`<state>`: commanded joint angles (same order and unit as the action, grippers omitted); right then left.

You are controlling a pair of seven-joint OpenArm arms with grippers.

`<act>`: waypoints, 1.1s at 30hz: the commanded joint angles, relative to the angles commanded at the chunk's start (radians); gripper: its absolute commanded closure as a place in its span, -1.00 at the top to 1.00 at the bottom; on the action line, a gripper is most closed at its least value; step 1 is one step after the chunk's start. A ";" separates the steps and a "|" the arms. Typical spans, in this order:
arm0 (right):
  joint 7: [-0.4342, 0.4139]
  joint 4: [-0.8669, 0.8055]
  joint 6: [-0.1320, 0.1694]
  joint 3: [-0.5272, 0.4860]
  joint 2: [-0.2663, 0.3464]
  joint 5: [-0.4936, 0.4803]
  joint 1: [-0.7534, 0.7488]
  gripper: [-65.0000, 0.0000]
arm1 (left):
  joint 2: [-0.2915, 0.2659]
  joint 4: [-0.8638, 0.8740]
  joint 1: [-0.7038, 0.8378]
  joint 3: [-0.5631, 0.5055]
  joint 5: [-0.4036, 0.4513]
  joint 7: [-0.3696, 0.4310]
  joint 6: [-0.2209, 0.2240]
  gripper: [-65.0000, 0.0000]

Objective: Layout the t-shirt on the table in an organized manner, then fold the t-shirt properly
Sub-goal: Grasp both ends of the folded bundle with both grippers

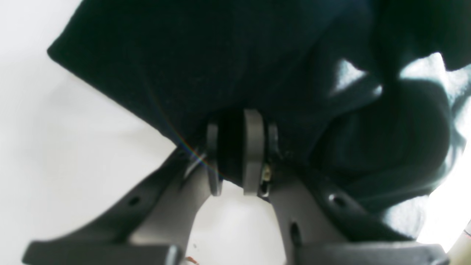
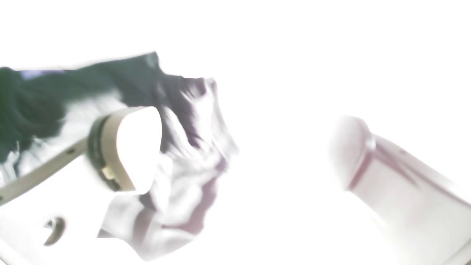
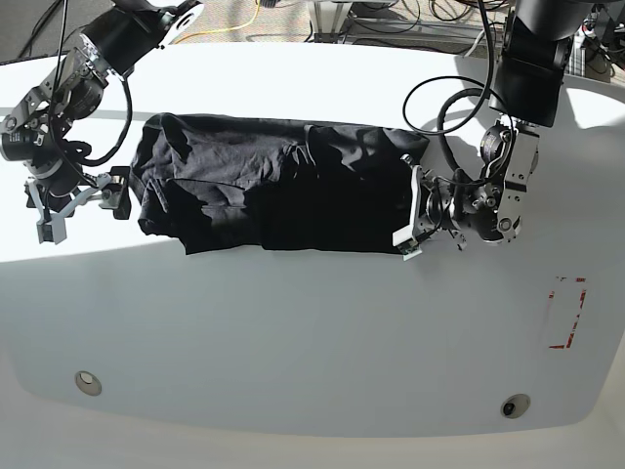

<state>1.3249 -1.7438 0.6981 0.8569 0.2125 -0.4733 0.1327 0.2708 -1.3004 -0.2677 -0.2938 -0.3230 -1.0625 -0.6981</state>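
base: high, looking down over whole table [image 3: 312, 332] | left wrist: close behind its fingers, at cloth | right wrist: close, overexposed | shared: t-shirt [image 3: 273, 195]

The t-shirt [image 3: 273, 195] is matt black cloth, soft and wrinkled. The surface [image 3: 312, 332] is smooth, white, faintly glossy, with two round metal discs [image 3: 515, 405].

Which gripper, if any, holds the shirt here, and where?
The left gripper pinches the t-shirt at its edge near a corner. The right gripper is open, holding nothing.
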 joint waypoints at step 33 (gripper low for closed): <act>-0.026 0.387 0.000 -0.084 -0.051 -0.199 -0.054 1.00 | -0.002 -0.003 0.002 0.002 0.005 0.000 0.000 -0.75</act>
<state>1.2988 -1.3571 0.6981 0.7725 0.1619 -0.6728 0.0790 0.2693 -1.3034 -0.2662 -0.2923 -0.3184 -1.0625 -0.6981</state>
